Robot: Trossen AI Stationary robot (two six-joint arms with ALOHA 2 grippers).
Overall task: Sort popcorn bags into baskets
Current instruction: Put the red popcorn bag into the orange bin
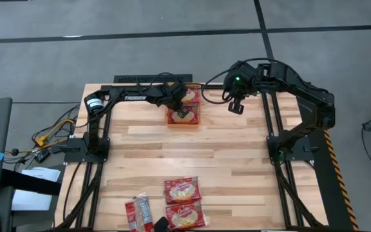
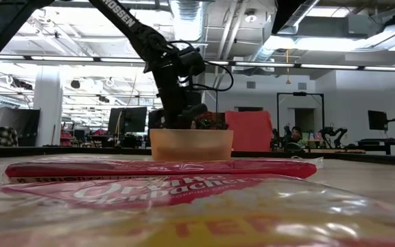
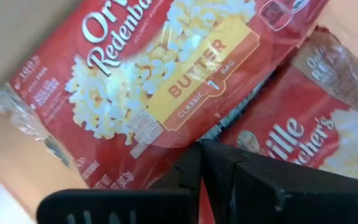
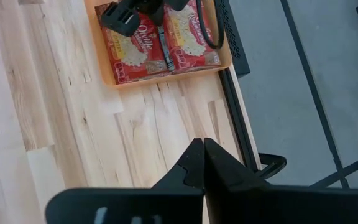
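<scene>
Lying at the near left of the wooden tabletop (image 1: 230,161): one popcorn bag turned back-up (image 1: 138,213), grey-white panel showing. Just right of it, two face-up bags (image 1: 182,190) (image 1: 185,215), one behind the other, almost touching. From table height, the nearest bag (image 2: 184,206) filling the foreground, another red packet (image 2: 163,168) flat behind it.

Reaching from the left edge toward the far middle: the left arm, its left hand (image 1: 181,112) lowered into the orange basket (image 1: 170,118). Basket sitting near the far edge, roughly mid-width, holding red bags side by side. Seen past the left wrist: fingers (image 3: 191,177) pressed together with no gap, tips right over the seam where a butter-label bag (image 3: 160,87) overlaps its neighbour (image 3: 291,134); nothing gripped between them.

Farther right, over bare wood near the far right corner: the right hand (image 1: 236,104), raised clear of the tabletop, well apart from the basket. Fingers (image 4: 194,165) closed tip to tip, holding nothing. From that wrist, the basket rim (image 4: 166,79) and two bags (image 4: 132,50) (image 4: 188,37) inside visible, with the left hand above them.
</scene>
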